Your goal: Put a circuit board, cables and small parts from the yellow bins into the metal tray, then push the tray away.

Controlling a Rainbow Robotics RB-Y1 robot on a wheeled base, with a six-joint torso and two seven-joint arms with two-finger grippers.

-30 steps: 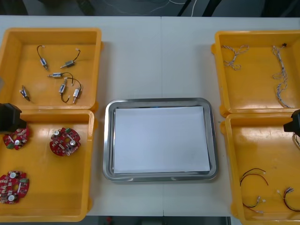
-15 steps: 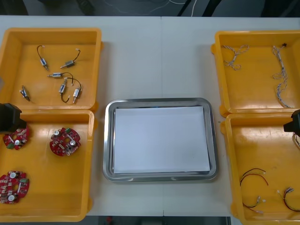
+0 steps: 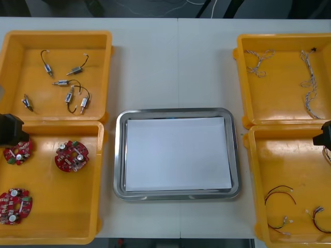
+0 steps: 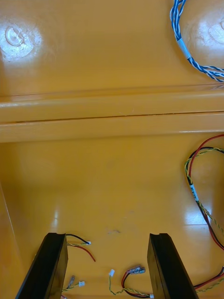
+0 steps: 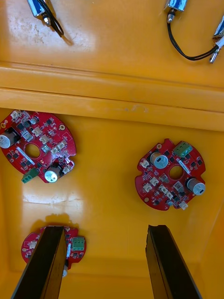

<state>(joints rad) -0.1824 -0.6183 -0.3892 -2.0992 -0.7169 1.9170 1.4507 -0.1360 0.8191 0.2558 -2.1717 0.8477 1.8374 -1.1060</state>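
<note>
The metal tray (image 3: 176,112), white inside, lies at the table's middle with nothing in it. Three round red circuit boards (image 3: 71,155) lie in the near left yellow bin (image 3: 51,217). My left gripper (image 5: 107,268) hangs open over that bin; one board (image 5: 170,174) lies beyond its fingers, another (image 5: 37,145) is off to the side, and a third (image 5: 77,245) is partly hidden behind a finger. My right gripper (image 4: 108,271) stands open above the near right bin (image 3: 289,165), with short red and yellow cables (image 4: 130,276) between its fingers on the bin floor.
Several small metal parts (image 3: 70,85) with black leads lie in the far left bin (image 3: 20,67). Twisted blue and white cables (image 3: 310,85) lie in the far right bin (image 3: 279,98). More red and yellow cables (image 3: 279,192) lie near the front of the right bin.
</note>
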